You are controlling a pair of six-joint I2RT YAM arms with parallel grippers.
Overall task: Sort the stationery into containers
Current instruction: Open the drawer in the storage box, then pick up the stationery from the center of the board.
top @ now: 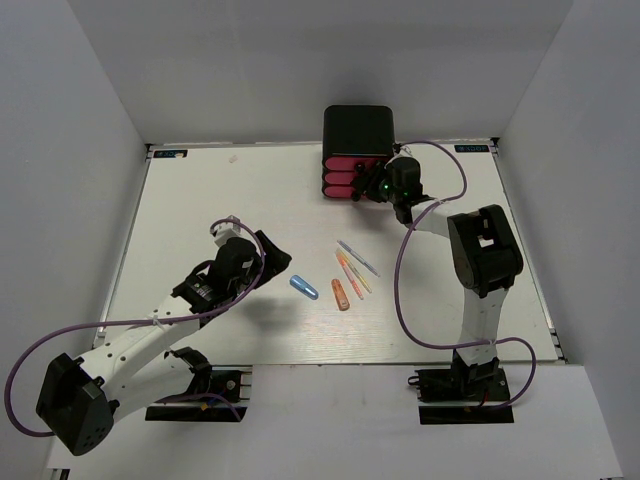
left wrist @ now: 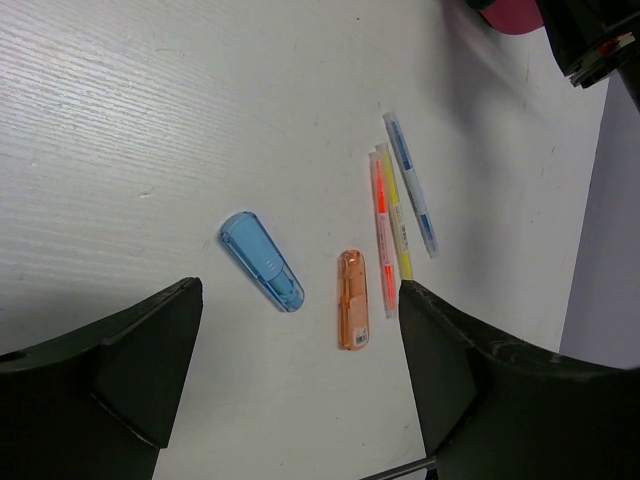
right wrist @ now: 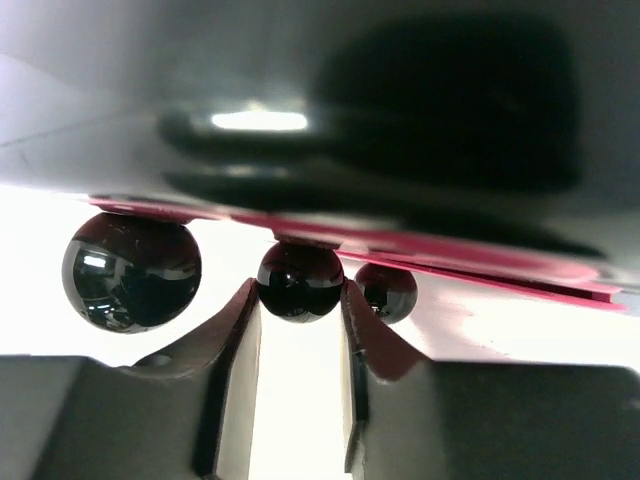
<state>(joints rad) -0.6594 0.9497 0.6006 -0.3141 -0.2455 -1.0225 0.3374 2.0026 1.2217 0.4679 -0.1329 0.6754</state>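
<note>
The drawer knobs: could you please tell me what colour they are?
The knobs are glossy black, clearest in the right wrist view.

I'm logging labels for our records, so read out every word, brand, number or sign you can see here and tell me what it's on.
No text can be read in any view.
Left blue sticker, far edge of the table: too small to read.
Right blue sticker, same edge: too small to read.
Pens and markers: no legible print.
</note>
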